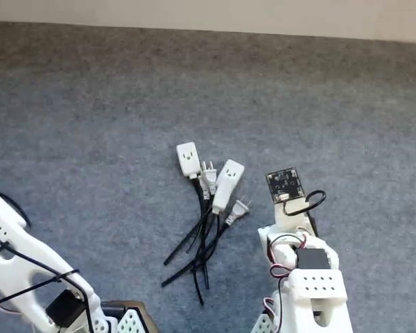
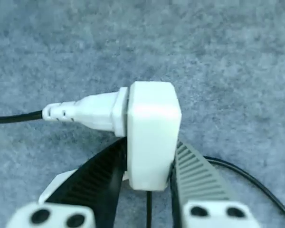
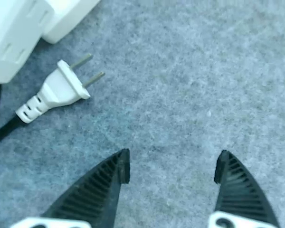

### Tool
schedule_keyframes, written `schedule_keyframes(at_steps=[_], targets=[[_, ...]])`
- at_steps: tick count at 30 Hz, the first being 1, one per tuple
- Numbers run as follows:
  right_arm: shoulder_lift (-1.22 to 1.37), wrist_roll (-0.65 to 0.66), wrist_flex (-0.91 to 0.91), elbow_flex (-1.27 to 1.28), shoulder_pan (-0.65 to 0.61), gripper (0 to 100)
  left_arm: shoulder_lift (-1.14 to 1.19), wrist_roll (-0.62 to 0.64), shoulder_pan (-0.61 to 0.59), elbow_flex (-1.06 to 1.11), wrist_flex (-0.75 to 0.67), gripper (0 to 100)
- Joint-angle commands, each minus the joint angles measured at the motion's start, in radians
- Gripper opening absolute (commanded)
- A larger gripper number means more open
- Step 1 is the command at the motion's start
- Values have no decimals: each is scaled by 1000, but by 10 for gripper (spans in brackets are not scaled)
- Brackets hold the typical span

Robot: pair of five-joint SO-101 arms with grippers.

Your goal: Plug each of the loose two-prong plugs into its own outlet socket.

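Note:
My left gripper (image 2: 149,154) is shut on a white outlet socket (image 2: 152,128), and a white plug (image 2: 85,113) on a black cord is pushed into the socket's side. My right gripper (image 3: 173,164) hangs open over bare carpet, with a loose two-prong plug (image 3: 61,90) lying a short way beyond one fingertip. In the high view two more white sockets (image 1: 187,158) (image 1: 229,182) lie mid-table, with a loose plug (image 1: 208,171) between them and another plug (image 1: 241,208) just left of the right arm (image 1: 301,267).
Black cords (image 1: 201,250) fan out from the sockets toward the near edge. The left arm (image 1: 28,270) sits at the near left corner. Grey carpet (image 1: 90,104) covers the table, and a socket's corner (image 3: 14,33) lies beyond the loose plug.

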Motion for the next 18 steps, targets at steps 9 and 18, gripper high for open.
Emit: schedule_keyframes(at_steps=[9,18], targets=[[-13,6,-18,-4,-12,278,-130,66,-48,-51,15,405],[-13,6,-19,-4,-12,278,-344,265,21,-50,23,403]])
